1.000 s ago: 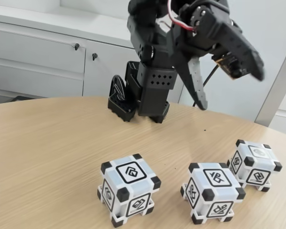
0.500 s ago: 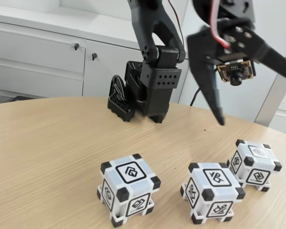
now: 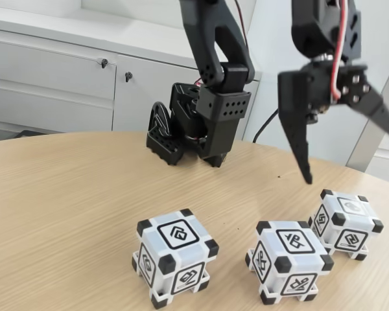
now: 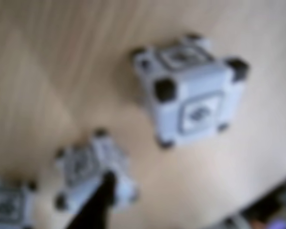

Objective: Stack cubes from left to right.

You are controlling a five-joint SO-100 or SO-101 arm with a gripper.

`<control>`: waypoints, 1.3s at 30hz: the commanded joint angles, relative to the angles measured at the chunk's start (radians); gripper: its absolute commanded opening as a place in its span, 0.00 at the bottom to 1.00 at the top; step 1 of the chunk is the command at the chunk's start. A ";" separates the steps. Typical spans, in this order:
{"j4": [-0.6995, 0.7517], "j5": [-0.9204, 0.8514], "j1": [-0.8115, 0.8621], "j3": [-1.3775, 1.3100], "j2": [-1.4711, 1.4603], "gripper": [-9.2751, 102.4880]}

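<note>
Down at the front of the wooden table (image 3: 65, 194) in the fixed view sits the left cube (image 3: 175, 257), nearest the camera, flat on its base and well apart from its neighbours. A step back and to the right is the middle cube (image 3: 290, 261), and just beyond it, near but not touching, the right cube (image 3: 345, 223), all three unstacked. Above that right-hand pair hangs the gripper (image 3: 350, 172), jaws spread wide: one long black finger (image 3: 298, 136) points straight down, the other slants off the right edge of the picture. Nothing is between them. The blurry wrist view looks down on a cube (image 4: 190, 98) at upper right, another (image 4: 93, 169) partly behind a dark fingertip, and a third (image 4: 7, 205) at the bottom left corner. These look like light, rigid plastic blocks, so I'd guess no give under a squeeze and little weight to fight. The smooth white faces may be slick, so a grip across two opposite flat faces, centred between the black corner blocks, seems safest; catching a corner could twist the cube. Farther back stands the arm's base (image 3: 194, 126), and behind it white cabinets (image 3: 52, 71) against the wall.
</note>
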 commanded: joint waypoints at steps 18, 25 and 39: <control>-0.002 0.032 0.000 -0.224 -0.229 0.49; 0.002 0.206 0.000 -0.258 -0.308 0.49; 0.003 0.239 -0.091 -0.259 -0.393 0.48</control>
